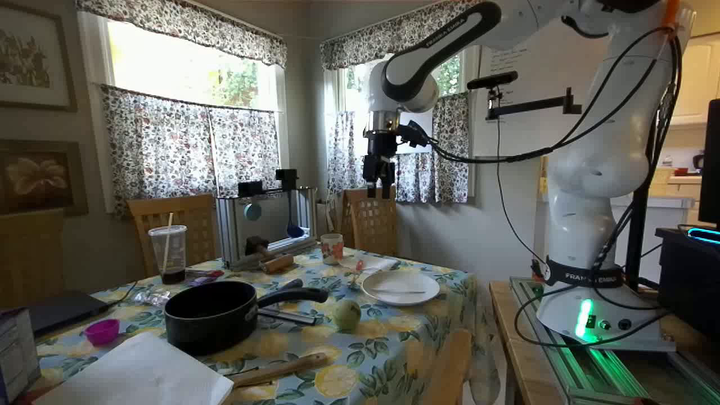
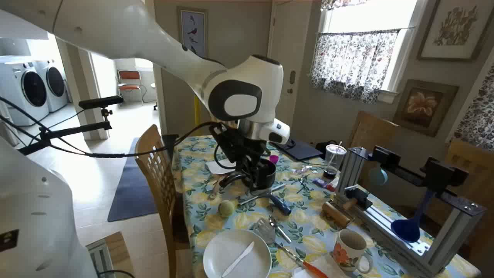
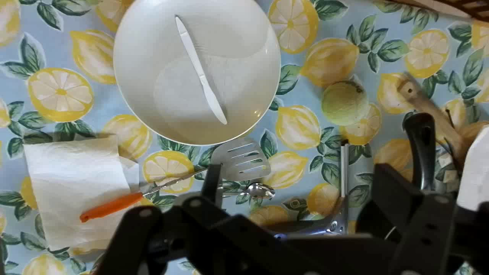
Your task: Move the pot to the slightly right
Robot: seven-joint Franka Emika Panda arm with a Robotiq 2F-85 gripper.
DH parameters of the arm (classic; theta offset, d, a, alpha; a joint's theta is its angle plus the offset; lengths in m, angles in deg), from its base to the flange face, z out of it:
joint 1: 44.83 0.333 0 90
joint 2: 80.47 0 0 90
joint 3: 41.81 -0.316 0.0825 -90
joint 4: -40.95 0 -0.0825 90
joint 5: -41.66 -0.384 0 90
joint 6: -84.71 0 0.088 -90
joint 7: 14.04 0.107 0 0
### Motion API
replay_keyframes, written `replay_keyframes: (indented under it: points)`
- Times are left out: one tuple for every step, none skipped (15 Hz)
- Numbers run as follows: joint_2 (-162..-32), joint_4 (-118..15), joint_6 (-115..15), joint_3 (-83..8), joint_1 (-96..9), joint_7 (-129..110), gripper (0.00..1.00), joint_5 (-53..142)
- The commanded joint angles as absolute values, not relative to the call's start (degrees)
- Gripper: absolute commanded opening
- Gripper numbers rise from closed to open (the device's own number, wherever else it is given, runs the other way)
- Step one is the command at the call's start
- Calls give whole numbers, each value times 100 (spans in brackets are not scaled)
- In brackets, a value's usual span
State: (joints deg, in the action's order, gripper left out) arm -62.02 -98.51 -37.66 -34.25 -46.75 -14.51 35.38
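Approach is the step I judge to be in hand: my gripper (image 1: 379,193) hangs well above the table (image 1: 394,337), its fingers (image 3: 211,184) parted wide with nothing between them, and the pot (image 1: 211,329) is not yet taken. The next move calls, I think, for travel over to the pot and then a straight descent, either astride its handle (image 1: 298,293) or with one finger inside the wall and one outside; the short shift to the right comes only after that. Whose right is meant, the words don't tell me.

In an exterior view the pot stands upright on the table, lower than my gripper, to its left and seemingly nearer, the handle pointing right and ending near a green fruit (image 1: 346,315). In the wrist view I see the handle at the right, while the finger on that side covers much of the pot. Should the handle's direction be the one meant, I could brush the fruit on the way.
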Motion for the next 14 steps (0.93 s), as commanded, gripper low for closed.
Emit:
replay_keyframes:
  points:
    - [-6206,-9842,-3751,-3507,-4763,-1476,100,3507]
    - [-6206,-9842,-3751,-3507,-4763,-1476,100,3507]
    - [-6206,-9842,-3751,-3507,-4763,-1476,100,3507]
    - [-6206,-9842,-3751,-3507,-4763,-1476,100,3507]
    - [-6206,-9842,-3751,-3507,-4763,-1476,100,3507]
    - [-6322,-9806,-3853,-3502,-4732,-1533,100,3460]
    - [-6491,-9751,-4020,-3558,-4693,-1535,100,3493]
    - [-6628,-9686,-4041,-3620,-4671,-1502,100,3552]
    - [-6825,-9612,-4108,-3687,-4597,-1571,100,3521]
    - [-6981,-9562,-4191,-3772,-4577,-1573,100,3612]
    - [-7205,-9467,-4232,-3866,-4528,-1577,100,3672]
    - [-7414,-9374,-4275,-3955,-4494,-1561,100,3724]
    - [-7648,-9244,-4348,-4042,-4447,-1574,100,3756]
    - [-7927,-9047,-4345,-4124,-4395,-1596,100,3771]
